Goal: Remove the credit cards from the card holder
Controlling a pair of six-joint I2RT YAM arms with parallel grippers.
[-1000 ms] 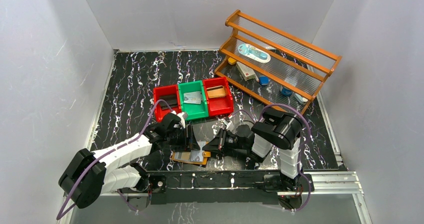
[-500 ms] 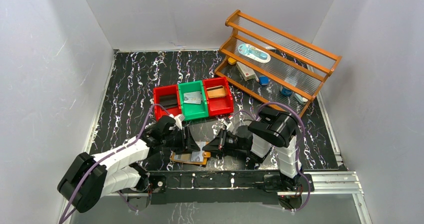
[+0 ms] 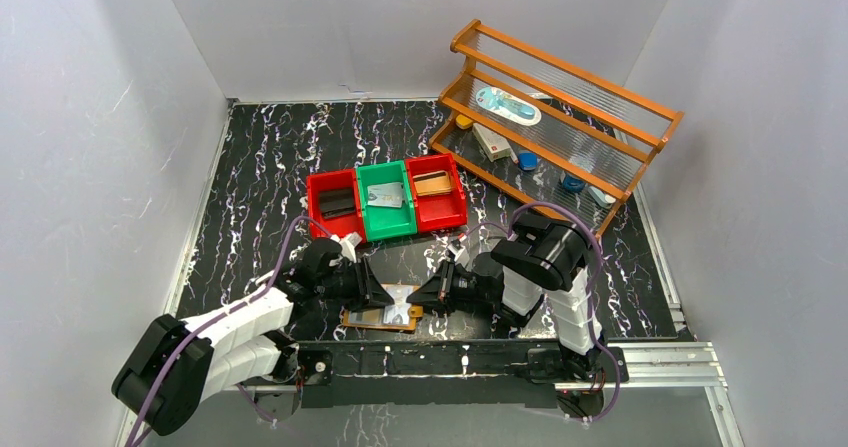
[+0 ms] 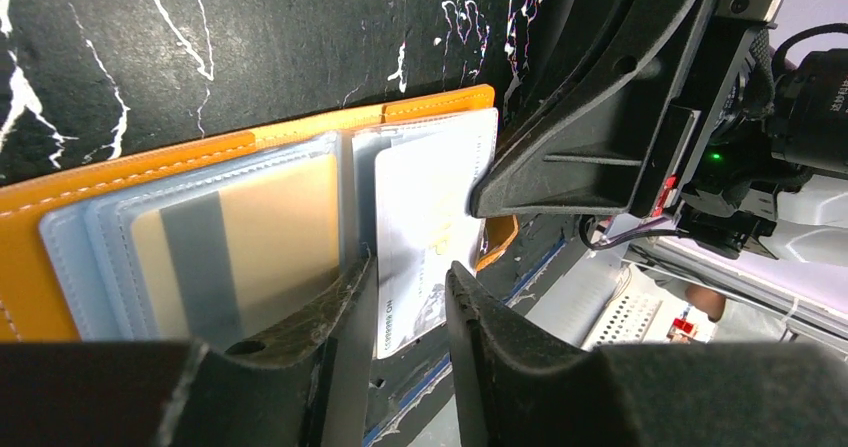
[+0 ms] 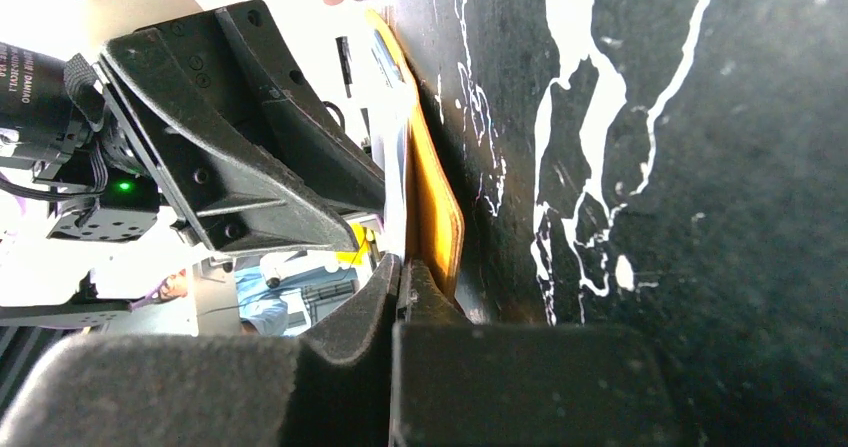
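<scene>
Tan-orange leather card holder (image 4: 150, 162) lies open on the surface (image 4: 250, 37) beneath my left gripper (image 4: 410, 272), whose narrowly parted fingers (image 4: 335, 312) straddle a pale credit card (image 4: 425, 197) jutting from its pocket (image 4: 362, 167); my right gripper (image 5: 401, 275), clenched opposite, pinches the holder's edge between its fingers, holding it.

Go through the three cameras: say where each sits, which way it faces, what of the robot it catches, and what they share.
Top external: above and behind the robot, looking down on the table; left arm, right arm, left gripper and right gripper meet at the card holder, bins beyond.
Left wrist: low over the open card holder, facing the right gripper; own fingers at bottom.
Right wrist: low along the table, facing the left gripper; own fingers together at bottom.
Shared: the card holder shows in all three.
</scene>
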